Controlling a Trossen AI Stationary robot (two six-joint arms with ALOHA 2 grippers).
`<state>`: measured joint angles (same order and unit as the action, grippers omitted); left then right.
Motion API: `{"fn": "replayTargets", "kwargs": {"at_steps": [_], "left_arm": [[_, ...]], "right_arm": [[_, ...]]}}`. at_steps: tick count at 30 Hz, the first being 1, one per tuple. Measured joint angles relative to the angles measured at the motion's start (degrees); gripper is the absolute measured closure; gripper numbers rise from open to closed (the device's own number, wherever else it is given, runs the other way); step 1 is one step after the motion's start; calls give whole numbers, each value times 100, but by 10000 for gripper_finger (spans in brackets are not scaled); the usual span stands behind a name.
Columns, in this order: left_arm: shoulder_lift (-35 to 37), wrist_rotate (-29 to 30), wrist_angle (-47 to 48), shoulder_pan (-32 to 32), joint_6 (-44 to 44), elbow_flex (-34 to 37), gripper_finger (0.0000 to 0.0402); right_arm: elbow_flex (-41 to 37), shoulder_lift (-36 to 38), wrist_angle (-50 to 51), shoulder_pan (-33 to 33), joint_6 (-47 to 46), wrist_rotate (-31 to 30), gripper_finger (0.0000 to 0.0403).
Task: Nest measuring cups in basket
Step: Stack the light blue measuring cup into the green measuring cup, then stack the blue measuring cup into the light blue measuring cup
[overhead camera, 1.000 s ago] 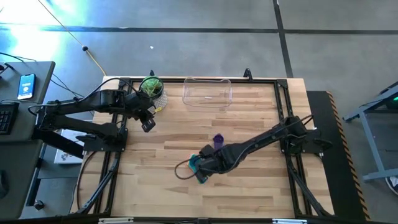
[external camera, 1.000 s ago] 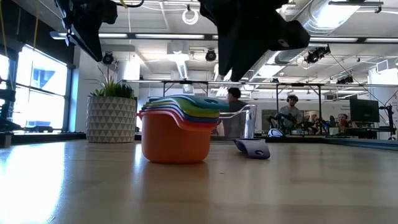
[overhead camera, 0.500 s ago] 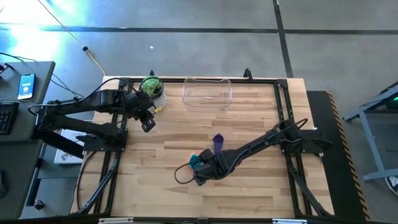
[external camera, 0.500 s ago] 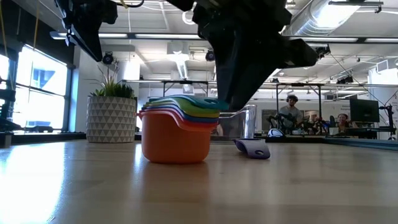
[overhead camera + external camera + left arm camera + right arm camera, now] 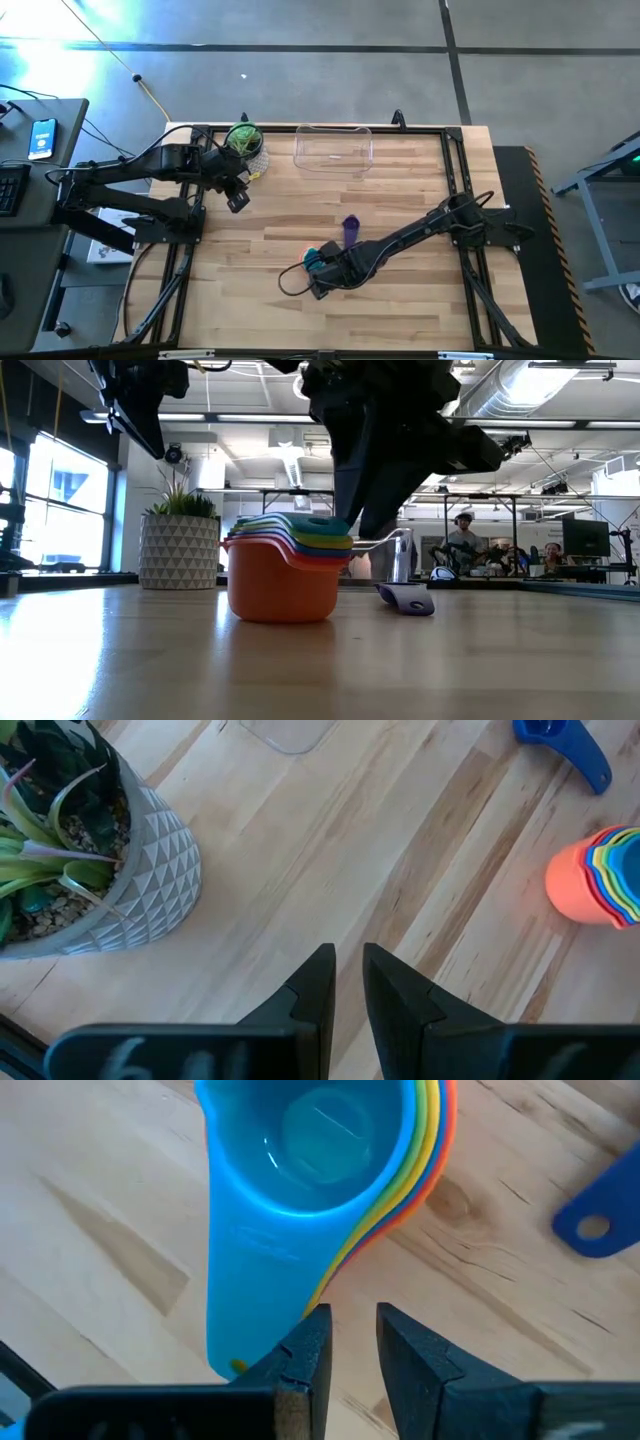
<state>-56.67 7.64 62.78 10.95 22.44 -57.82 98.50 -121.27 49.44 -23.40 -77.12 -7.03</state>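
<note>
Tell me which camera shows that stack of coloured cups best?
The low view: the stack of cups stands side-on, colours layered. The right wrist view looks into its top cup, the left wrist view catches it at the edge, and the high view mostly hides it under the right arm.

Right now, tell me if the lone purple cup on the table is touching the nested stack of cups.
Apart. The low view shows bare tabletop between the purple cup and the nested stack; the left wrist view shows the same gap.

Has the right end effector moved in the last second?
Yes. In the high view the right end effector has slid toward the near table edge, away from the purple measuring cup, and now covers more of the nested cup stack.
</note>
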Motion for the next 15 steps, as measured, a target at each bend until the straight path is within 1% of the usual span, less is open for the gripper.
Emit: {"fn": "replayTargets", "kwargs": {"at_steps": [8,15], "left_arm": [[1,2,-1,1,-34,0,357],[1,2,-1,1,-337,0,357]], "right_arm": [[0,10,379,9,-179,-32,329],[0,71,460,167,-419,-81,329]]}}
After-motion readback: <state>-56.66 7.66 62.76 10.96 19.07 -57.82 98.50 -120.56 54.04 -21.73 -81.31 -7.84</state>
